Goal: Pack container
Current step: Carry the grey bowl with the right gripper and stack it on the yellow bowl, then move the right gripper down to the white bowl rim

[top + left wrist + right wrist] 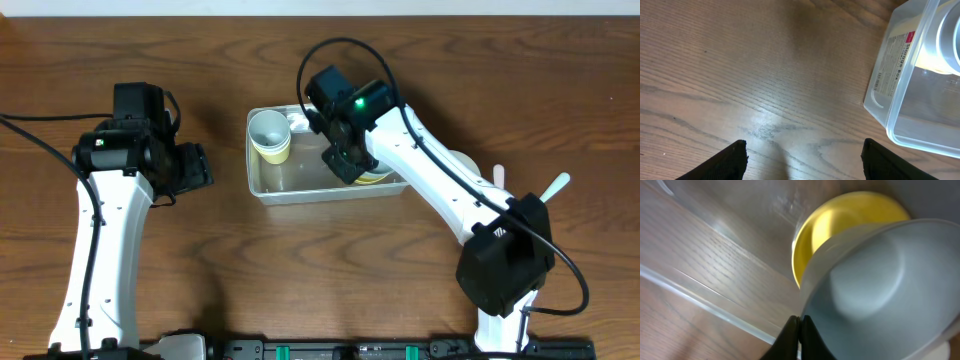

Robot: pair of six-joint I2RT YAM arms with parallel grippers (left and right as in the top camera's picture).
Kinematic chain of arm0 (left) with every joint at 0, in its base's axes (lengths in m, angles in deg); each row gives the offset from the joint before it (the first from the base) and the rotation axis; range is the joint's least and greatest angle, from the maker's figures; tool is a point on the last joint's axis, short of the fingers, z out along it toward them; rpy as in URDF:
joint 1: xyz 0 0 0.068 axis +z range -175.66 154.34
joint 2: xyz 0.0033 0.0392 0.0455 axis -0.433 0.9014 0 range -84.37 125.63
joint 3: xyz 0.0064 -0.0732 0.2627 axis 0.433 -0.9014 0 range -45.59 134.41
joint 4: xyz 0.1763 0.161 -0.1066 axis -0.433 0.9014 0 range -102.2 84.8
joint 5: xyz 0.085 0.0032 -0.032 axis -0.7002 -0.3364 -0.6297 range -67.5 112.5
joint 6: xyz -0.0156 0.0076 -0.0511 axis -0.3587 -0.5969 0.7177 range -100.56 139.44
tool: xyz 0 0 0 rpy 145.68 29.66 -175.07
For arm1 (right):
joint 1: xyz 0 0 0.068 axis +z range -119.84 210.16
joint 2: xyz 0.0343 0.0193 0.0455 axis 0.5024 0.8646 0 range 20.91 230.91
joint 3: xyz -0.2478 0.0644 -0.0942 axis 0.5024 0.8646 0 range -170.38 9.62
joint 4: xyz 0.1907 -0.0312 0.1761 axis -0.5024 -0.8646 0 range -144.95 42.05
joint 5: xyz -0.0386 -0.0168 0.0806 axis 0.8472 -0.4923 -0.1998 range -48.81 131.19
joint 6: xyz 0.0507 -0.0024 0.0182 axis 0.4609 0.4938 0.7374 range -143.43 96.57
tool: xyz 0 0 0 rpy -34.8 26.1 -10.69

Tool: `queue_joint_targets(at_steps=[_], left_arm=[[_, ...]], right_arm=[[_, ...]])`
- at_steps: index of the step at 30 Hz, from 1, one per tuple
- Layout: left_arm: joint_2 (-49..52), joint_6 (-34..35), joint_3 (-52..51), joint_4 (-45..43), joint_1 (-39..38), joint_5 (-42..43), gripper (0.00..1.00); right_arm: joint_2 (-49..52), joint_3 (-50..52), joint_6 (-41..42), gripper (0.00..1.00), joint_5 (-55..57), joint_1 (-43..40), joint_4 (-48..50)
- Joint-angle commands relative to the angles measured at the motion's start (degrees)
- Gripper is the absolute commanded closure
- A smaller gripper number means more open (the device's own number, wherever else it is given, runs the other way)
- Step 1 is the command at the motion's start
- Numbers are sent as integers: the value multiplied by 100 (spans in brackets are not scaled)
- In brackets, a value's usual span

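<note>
The clear plastic container (300,194) stands at the table's middle; it also shows in the left wrist view (900,100) and in the right wrist view (700,292). A white cup nested in a yellow cup (270,133) stands in its left end. My right gripper (346,160) is inside the container's right end, shut (800,330) on the rim of a white bowl (880,280), held tilted over a yellow bowl (840,220) on the container floor. My left gripper (196,168) is open and empty (804,160) above bare table, left of the container.
A white utensil (555,186) and another white piece (498,176) lie on the table right of the container, beside a round white dish (463,160) partly hidden by my right arm.
</note>
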Motion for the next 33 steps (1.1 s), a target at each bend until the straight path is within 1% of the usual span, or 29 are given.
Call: queue_joint_targets(at_steps=[1,2,3,8,14,17,19,22,25,27,30,33], left_arm=[[-81,55,-9,15,-2,15,26],[-81,55,-9,15,-2,15,26],[-81,55,-9,15,-2,15,26],[-79,55,-9,15,-2,15,26],[-81,55,-9,15,-2,15,26],[-81,55,-9,15,-2,15,26],[-79,52,-9,15,-2,15,26],[-81,52,-9,15,-2,15,26],[-79,55,-9,11,-2,13,26],[-81,55,-9,11,-2,15,26],[-79,55,-9,13,-2,15,26],[-81,55,-9,13,-2,13,26]], right_arm=[[-4,109,48,64,7,-33,39],[-4,107,39,55,9,-35,57],[-4,107,9,49,11,-35,81],[-11,-37,52,51,358,-35,160],[-264,-1060,693,47,909,-162,-232],[-562,-1547,1196,44,787,-463,-354],[-778,-1652,1329,44,413,-748,-409],[-968,-1650,1567,45,0,-1248,-826],[-960,-1567,1862,45,-39,-1641,-1458],[-955,-1283,1952,46,-37,-1864,-1696],[-953,-673,1965,46,-42,-2094,-1657],[-953,61,1958,46,-39,-2240,-1307]])
